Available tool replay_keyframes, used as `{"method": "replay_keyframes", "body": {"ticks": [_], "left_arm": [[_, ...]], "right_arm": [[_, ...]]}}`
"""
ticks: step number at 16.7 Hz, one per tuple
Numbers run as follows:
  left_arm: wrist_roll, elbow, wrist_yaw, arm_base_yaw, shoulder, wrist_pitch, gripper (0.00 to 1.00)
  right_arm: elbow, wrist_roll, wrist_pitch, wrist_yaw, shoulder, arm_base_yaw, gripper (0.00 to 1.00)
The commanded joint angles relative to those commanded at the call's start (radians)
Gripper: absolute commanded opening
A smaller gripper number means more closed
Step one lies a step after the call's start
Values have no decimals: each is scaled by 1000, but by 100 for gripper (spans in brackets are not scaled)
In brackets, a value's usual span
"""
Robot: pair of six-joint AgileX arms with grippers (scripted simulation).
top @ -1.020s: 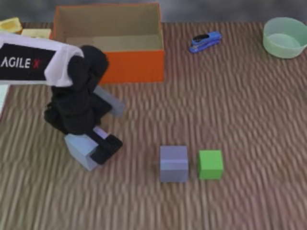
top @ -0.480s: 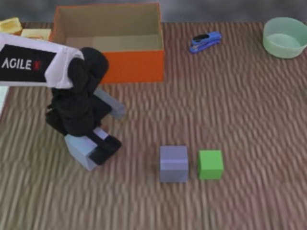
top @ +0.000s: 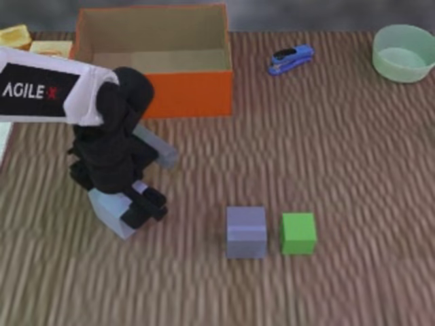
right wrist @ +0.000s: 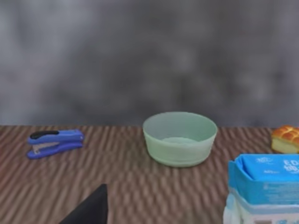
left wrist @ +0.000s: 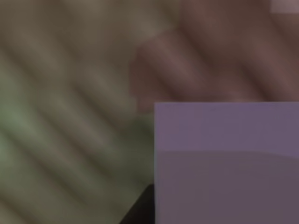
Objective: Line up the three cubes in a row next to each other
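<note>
Nearest: purple cube (top: 246, 231) and green cube (top: 298, 233) side by side, small gap, forming the row's start. Left of them, well apart, pale blue cube (top: 109, 207) clamped by left gripper (top: 132, 207), presumably for carrying over beside the purple one. "AGILE X" on the arm. Farther back: orange box (top: 190, 95), stapler (top: 291, 59), bowl (top: 403, 52). Right gripper out of the top view, fingers: cannot tell.

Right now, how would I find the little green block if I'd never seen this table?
Start at the big orange box at the back of the table, then look toward the front, right of the middle. Two blocks sit side by side with a small gap. The green block is the right one, smaller and far brighter than the purple block beside it.
</note>
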Motion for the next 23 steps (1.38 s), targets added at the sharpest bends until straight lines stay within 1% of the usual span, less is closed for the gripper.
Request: {"method": "replay_keyframes", "body": {"ticks": [1,2,11,13,18,23], "left_arm": [[0,0,0,0,0,0,2],[0,0,0,0,0,0,0],[0,5,3,0,-13,-9,0],[1,30,3,1,-29,-47,0],[-3,124,3,16,-107,-231,0],[-2,138,2,13,-121,-254,0]], "right_arm": [[0,0,0,0,0,0,100],[0,0,0,0,0,0,100],[0,0,0,0,0,0,100],[0,0,0,0,0,0,100],[0,0,0,0,0,0,100],[0,0,0,0,0,0,100]]}}
